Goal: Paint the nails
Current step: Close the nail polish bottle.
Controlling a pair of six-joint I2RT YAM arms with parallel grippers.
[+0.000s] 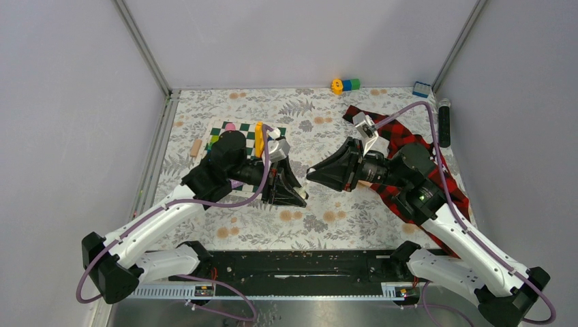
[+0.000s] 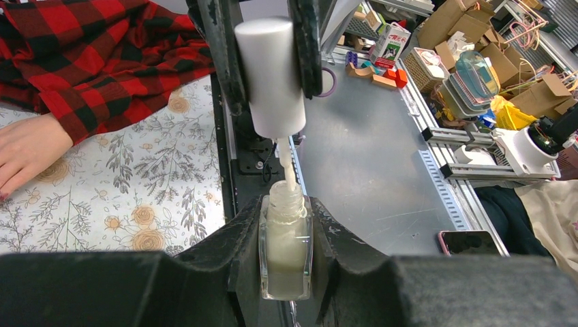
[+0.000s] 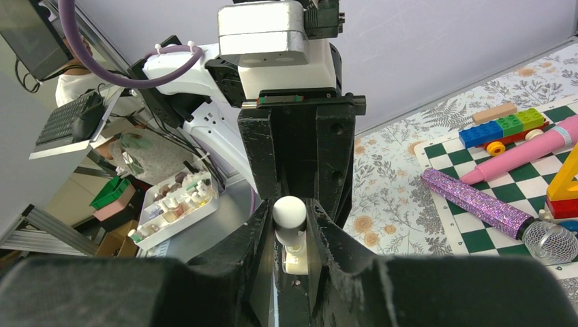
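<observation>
One polish bottle (image 2: 286, 255) in left claw (image 2: 286, 225), white cap (image 2: 270, 75) in right claw (image 3: 290, 218)

A floral tablecloth (image 1: 327, 211) is spread over the table. A green-and-white checkered mat (image 1: 247, 135) is laid on its left part, and a purple glitter toy microphone (image 3: 477, 202), a pink marker (image 3: 525, 151) and a yellow piece (image 1: 259, 129) are seen lying on it. A small wooden block (image 1: 196, 147) is placed just beside the mat's left edge. By the back wall, a toy of orange, green and blue bricks (image 1: 345, 85) and a separate blue brick (image 1: 421, 89) are set well apart. A black cylinder (image 1: 444, 126) is seen at the right edge.
</observation>
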